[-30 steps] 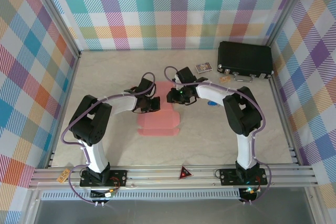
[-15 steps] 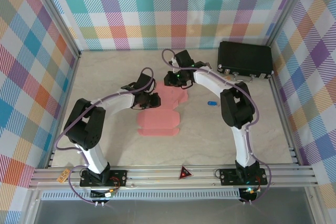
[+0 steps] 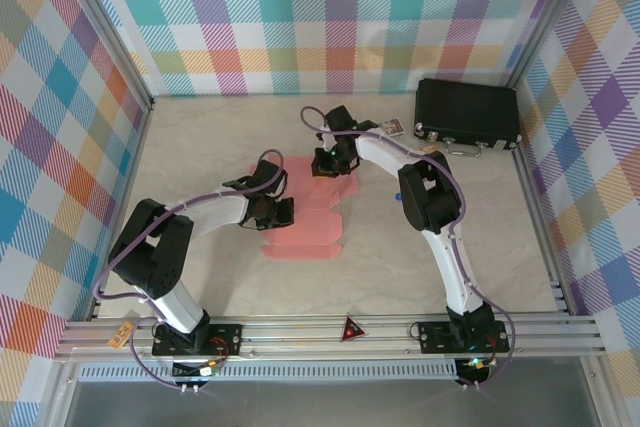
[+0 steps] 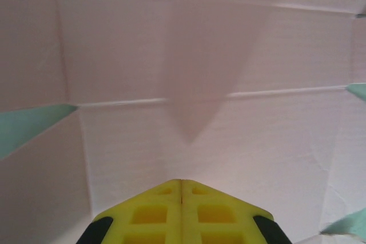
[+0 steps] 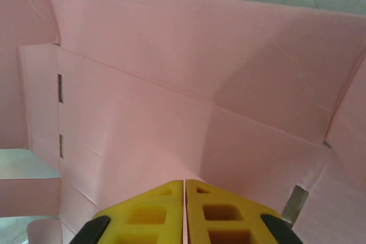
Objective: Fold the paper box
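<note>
On table (image 3: 200, 137), paper box (image 3: 303, 232) — long axis near-to-far

We see the paper box (image 3: 305, 235) lying flat near the middle of the table (image 3: 200, 142), with the left gripper (image 3: 277, 211) at its 9 o'clock edge and the right gripper (image 3: 327, 163) at its 12 o'clock end. A black case (image 3: 467, 112) sits well apart at 2 o'clock.

Seen from above, the left gripper (image 3: 283, 209) and right gripper (image 3: 325, 162) hide the parts of the paper box (image 3: 305, 232) beneath them. Both wrist views cut the sheet off at some edges. A small flat item (image 3: 393, 127) beside the black case (image 3: 467, 112), toward the worktop's far right corner, is too small to identify.
</note>
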Controlling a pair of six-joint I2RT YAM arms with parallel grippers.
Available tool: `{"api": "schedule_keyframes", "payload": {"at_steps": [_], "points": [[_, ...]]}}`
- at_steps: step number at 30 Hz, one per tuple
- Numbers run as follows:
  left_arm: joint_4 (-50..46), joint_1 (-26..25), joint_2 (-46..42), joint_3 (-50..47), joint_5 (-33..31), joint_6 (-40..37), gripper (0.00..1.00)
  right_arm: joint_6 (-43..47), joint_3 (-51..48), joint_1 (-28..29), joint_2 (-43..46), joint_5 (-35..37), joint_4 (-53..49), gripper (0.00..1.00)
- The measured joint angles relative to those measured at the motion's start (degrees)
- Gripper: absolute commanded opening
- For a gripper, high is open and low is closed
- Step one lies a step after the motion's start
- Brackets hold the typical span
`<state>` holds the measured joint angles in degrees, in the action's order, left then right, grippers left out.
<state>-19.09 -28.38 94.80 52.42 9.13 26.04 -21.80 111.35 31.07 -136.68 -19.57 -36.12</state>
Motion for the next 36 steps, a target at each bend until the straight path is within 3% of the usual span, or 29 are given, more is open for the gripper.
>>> {"api": "schedule_keyframes", "payload": {"at_steps": [9,22,29,36], "points": [[-3.6,1.1,-0.3,-0.5,-8.6,0.1,0.00,-0.9,-8.6,-0.1,4.1,0.2,2.2,0.13],[-4.0,5.2,4.1,4.4,-10.7,-1.4,0.00,-4.6,-24.5,0.9,14.4,1.1,6.3,0.25],[-4.8,5.3,4.1,5.2,-7.7,-4.0,0.00,-2.1,-23.1,1.1,18.5,4.4,5.0,0.38],[-1.7,5.2,-1.9,4.0,-1.1,-4.9,0.00,5.1,-13.9,-0.8,18.5,8.3,2.7,0.43]]}}
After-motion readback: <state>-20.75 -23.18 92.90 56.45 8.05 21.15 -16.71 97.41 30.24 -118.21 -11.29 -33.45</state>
